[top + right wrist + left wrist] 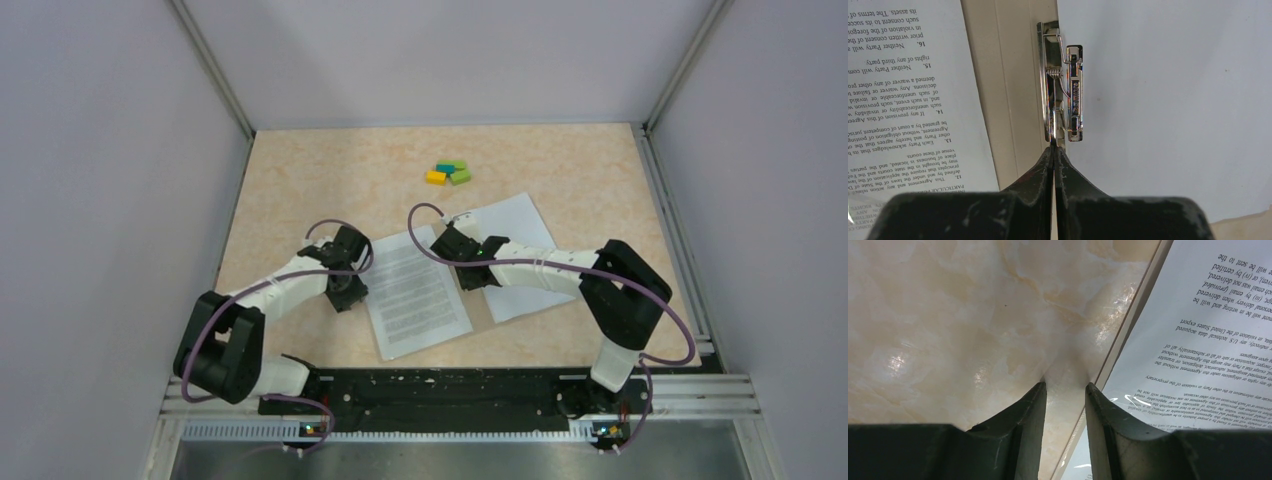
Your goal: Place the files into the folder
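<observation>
Right wrist: shiny metal spring clip (1068, 90) beside flat printed files (903, 100).

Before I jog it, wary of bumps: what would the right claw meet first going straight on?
Likely the metal clip on the folder; the right claw seems almost at it, depth unclear.

Tabletop (330, 170) – beige, cream marbling. Files (415, 290) white, dense black text lines. Folder (1008, 75) dull tan strip; clip (1070, 90) shiny silver. Blocks (448, 173) – yellow, green, teal. Left arm (280, 288), right arm (540, 272) white, black joints; cables (411, 232) purple.
</observation>
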You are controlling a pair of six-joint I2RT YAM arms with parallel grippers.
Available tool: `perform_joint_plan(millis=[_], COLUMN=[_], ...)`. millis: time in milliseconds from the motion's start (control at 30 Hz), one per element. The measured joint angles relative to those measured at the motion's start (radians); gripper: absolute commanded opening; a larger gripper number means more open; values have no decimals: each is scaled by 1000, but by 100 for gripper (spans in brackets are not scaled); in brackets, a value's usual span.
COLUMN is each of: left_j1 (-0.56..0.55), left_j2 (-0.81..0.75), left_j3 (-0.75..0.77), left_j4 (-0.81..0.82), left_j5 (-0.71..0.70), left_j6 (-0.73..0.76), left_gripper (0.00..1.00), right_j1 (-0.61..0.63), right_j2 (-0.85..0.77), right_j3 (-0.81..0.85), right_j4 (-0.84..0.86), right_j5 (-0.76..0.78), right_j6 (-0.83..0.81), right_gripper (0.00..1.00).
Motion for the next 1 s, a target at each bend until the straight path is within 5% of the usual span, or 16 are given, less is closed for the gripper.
perform_joint_plan(millis=[300, 1000], left_j1=[3, -32], left_j2=[16, 125], left_j3=[32, 84], left_j4=[-3, 248], left_j5=[40, 329], left_j6=[43, 35], left_gripper=[55, 55], right_j1=[0, -14], right_j2=[0, -13], right_j3=[0, -29], right_j4=[-1, 35], right_j5=[-1, -23], right_j6=[0, 11], right_gripper=[0, 0])
